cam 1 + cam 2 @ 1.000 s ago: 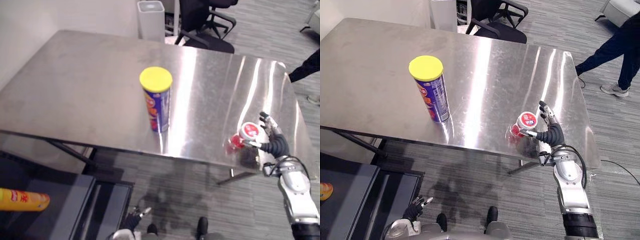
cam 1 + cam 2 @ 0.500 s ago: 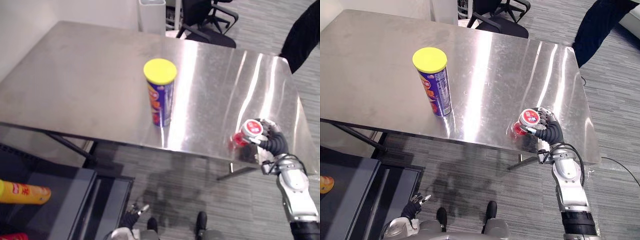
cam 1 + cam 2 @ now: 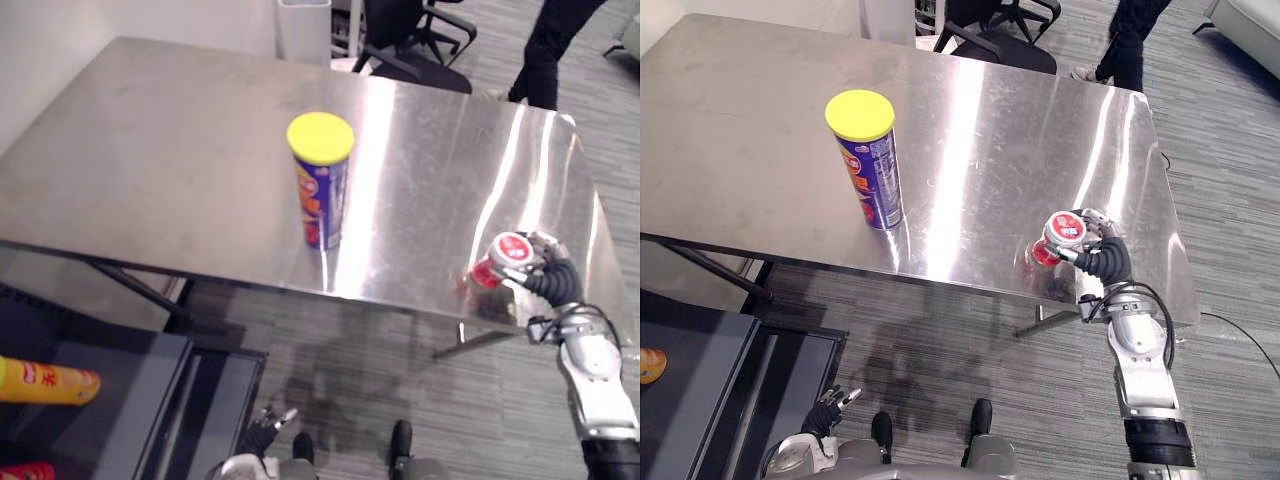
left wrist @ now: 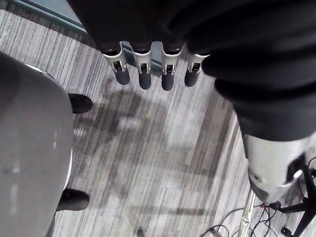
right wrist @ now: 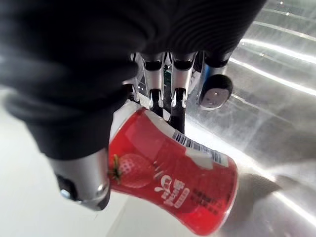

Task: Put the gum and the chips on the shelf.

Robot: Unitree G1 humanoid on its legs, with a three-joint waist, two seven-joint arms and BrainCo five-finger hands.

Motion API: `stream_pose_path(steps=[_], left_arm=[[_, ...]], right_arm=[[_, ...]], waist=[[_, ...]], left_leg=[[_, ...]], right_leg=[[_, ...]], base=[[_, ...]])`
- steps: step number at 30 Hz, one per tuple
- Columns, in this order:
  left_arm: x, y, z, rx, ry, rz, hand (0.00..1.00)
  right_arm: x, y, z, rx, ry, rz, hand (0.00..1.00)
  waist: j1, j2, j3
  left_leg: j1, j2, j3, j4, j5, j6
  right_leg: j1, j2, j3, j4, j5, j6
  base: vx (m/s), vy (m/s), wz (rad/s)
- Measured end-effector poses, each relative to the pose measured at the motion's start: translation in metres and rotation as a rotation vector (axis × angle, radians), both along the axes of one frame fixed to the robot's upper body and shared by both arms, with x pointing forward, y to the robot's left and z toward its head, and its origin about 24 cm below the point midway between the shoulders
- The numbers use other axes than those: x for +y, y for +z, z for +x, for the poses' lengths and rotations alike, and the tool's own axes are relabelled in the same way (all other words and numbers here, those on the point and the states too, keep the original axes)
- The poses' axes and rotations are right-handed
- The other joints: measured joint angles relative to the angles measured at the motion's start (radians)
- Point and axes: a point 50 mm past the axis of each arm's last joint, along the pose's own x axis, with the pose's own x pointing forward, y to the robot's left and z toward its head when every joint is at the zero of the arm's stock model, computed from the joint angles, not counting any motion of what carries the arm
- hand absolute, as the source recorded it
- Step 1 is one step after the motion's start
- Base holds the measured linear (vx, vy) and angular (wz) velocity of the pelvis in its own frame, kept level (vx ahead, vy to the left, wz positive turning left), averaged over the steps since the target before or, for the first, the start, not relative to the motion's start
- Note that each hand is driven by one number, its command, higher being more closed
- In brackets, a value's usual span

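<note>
Gum (image 5: pixel 173 182) sits in your right hand (image 3: pixel 1102 262). The fingers (image 5: pixel 177 98) are curled over the tub up by its white lid and the thumb closes on it from the other side, so it is pinched rather than cradled. Its long axis is tilted: the lid end lies in against the fingers and the red base points out and down at the counter (image 3: pixel 760 130). I cannot tell whether the base touches the steel or hangs just clear of it.

Outward from there, the hand and tub are at the counter's near right corner. The chips (image 3: pixel 872 170) stand upright mid-counter, well apart from the gum and off to its left.

The shelf (image 3: pixel 130 400) is what your next move turns on. It lies low, below the counter and far to the left, with a yellow can (image 3: pixel 45 383) lying on it. That puts the gum on the side farthest from where it goes, and the chips between the two.

Your left hand (image 4: pixel 144 74) hangs down over the floor with its fingers straight, holding nothing, and looks nearer the shelf.
</note>
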Motion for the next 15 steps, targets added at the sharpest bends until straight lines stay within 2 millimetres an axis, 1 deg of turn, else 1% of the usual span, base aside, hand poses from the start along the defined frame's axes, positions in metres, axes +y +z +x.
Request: stream_pose_path(steps=[2, 3, 4, 5, 6, 7, 9, 12, 15], left_arm=[[0.0, 0.0, 0.0, 0.001, -0.001, 0.003, 0.0], [0.0, 0.0, 0.0, 0.001, 0.002, 0.003, 0.0], [0.0, 0.0, 0.0, 0.002, 0.005, 0.005, 0.0], [0.001, 0.0, -0.001, 0.003, 0.009, 0.005, 0.0], [0.001, -0.001, -0.001, 0.006, 0.018, 0.007, 0.0], [0.001, -0.001, -0.002, 0.009, 0.022, 0.008, 0.0], [0.002, -0.001, -0.003, 0.015, 0.021, 0.019, 0.0], [0.003, -0.001, -0.003, 0.019, 0.012, 0.03, 0.0], [0.003, -0.002, -0.006, 0.03, 0.015, 0.03, 0.0]], right_arm=[[-0.007, 0.015, 0.001, -0.074, -0.051, 0.008, 1.0], [-0.011, 0.031, 0.001, -0.146, -0.08, 0.01, 1.0], [-0.013, 0.051, -0.002, -0.243, -0.105, 0.009, 1.0], [-0.012, 0.061, -0.004, -0.291, -0.113, 0.007, 1.0], [-0.01, 0.081, -0.009, -0.396, -0.121, 0.003, 1.0], [-0.008, 0.089, -0.011, -0.441, -0.117, 0.0, 1.0], [0.005, 0.115, -0.022, -0.597, -0.095, -0.049, 1.0], [0.014, 0.125, -0.03, -0.67, -0.055, -0.069, 1.0], [0.021, 0.121, -0.029, -0.661, -0.026, -0.047, 1.0]], waist=[[-0.002, 0.0, 0.0], [-0.002, 0.0, 0.0], [-0.003, 0.0, 0.0], [-0.003, 0.0, 0.0], [-0.003, -0.001, -0.001], [-0.004, -0.002, -0.001], [-0.002, -0.006, -0.008], [-0.001, -0.011, -0.018], [0.0, -0.009, -0.035]], left_leg=[[0.001, 0.001, 0.0, 0.0, 0.001, 0.0], [0.003, 0.002, 0.001, 0.0, 0.001, 0.0], [0.005, 0.002, 0.001, 0.0, 0.001, 0.001], [0.008, 0.002, 0.001, 0.0, 0.001, 0.001], [0.018, 0.002, 0.001, -0.001, 0.001, 0.001], [0.024, 0.002, 0.0, -0.001, 0.001, 0.001], [0.036, 0.002, -0.004, -0.002, 0.001, 0.001], [0.035, 0.0, -0.017, -0.002, 0.003, 0.005], [0.037, -0.002, -0.019, -0.002, 0.005, 0.007]], right_leg=[[0.0, 0.001, 0.0, -0.001, 0.008, -0.003], [0.001, 0.002, 0.0, 0.0, 0.012, -0.005], [0.002, 0.002, 0.0, 0.0, 0.018, -0.007], [0.004, 0.002, 0.0, 0.0, 0.019, -0.007], [0.014, 0.001, 0.0, 0.0, 0.019, -0.007], [0.02, 0.0, 0.0, 0.0, 0.019, -0.007], [0.034, 0.0, -0.004, 0.001, 0.019, -0.007], [0.04, -0.002, -0.014, 0.002, 0.019, -0.007], [0.042, -0.003, -0.015, 0.003, 0.019, -0.007]], base=[[-0.03, -0.013, -0.01], [-0.03, -0.006, -0.02], [-0.04, -0.004, -0.02], [-0.03, -0.001, 0.0], [0.0, 0.0, 0.0], [-0.02, -0.004, 0.05], [-0.03, -0.009, 0.07], [-0.05, -0.02, 0.11], [-0.04, -0.012, 0.04]])
